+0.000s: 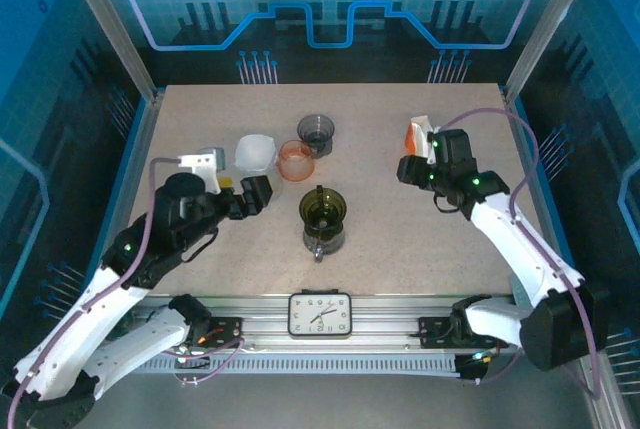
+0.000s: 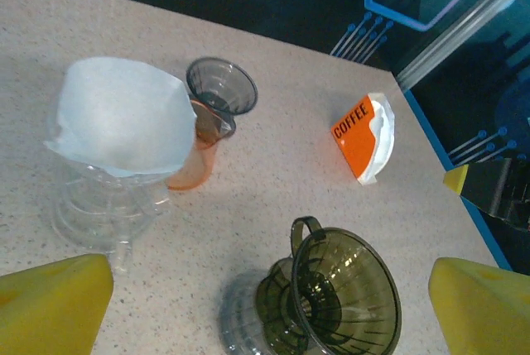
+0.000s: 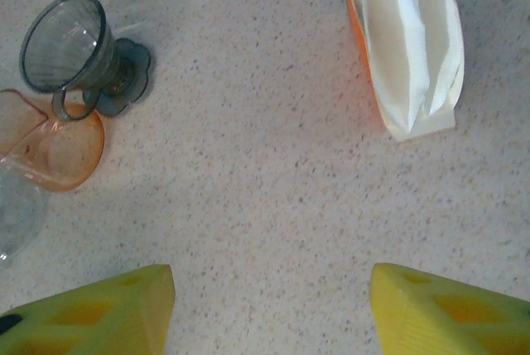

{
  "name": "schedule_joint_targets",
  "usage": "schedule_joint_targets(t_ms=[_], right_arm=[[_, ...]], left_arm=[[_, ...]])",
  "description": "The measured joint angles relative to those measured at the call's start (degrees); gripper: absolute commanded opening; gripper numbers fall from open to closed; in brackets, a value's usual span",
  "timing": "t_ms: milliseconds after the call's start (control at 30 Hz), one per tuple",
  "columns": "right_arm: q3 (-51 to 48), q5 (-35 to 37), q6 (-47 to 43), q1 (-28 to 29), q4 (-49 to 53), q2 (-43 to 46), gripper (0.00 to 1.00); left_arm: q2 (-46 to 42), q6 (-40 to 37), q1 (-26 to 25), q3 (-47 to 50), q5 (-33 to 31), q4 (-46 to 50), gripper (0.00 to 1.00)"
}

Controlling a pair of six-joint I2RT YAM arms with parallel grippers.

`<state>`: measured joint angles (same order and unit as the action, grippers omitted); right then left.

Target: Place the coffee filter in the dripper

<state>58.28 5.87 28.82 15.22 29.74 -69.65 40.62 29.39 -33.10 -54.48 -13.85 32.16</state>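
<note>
The yellow fingers (image 2: 54,301) of my left gripper (image 1: 258,192) stand spread wide with nothing between them. Just beyond them the olive dripper (image 2: 339,293) stands upright. Further off to the left, the white filter (image 2: 120,115) sits opened in the clear dripper (image 2: 99,206). The orange dripper (image 2: 195,160) is just beside it and the grey dripper (image 2: 221,86) is close behind that. My right gripper (image 3: 269,309) is spread too and holds nothing. It hangs over bare table (image 3: 248,173) near the filter pack (image 3: 410,40), which lies well apart from the drippers.
</note>
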Motion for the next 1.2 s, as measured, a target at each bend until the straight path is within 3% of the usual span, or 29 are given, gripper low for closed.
schedule_joint_targets(t_ms=[467, 833, 1200], right_arm=[[15.08, 7.32, -5.97, -3.06, 4.55, -19.17, 0.37], [26.14, 8.81, -6.38, -4.55, 5.16, -32.35, 0.36], [33.18, 10.75, -5.27, -4.74, 6.6, -40.98, 0.28]], left_arm=[[1.27, 5.29, 0.0, 13.53, 1.9, -2.05, 0.99], [0.98, 6.69, 0.0, 14.58, 2.32, -3.32, 0.99], [0.98, 6.69, 0.0, 15.06, 2.32, -3.43, 0.99]])
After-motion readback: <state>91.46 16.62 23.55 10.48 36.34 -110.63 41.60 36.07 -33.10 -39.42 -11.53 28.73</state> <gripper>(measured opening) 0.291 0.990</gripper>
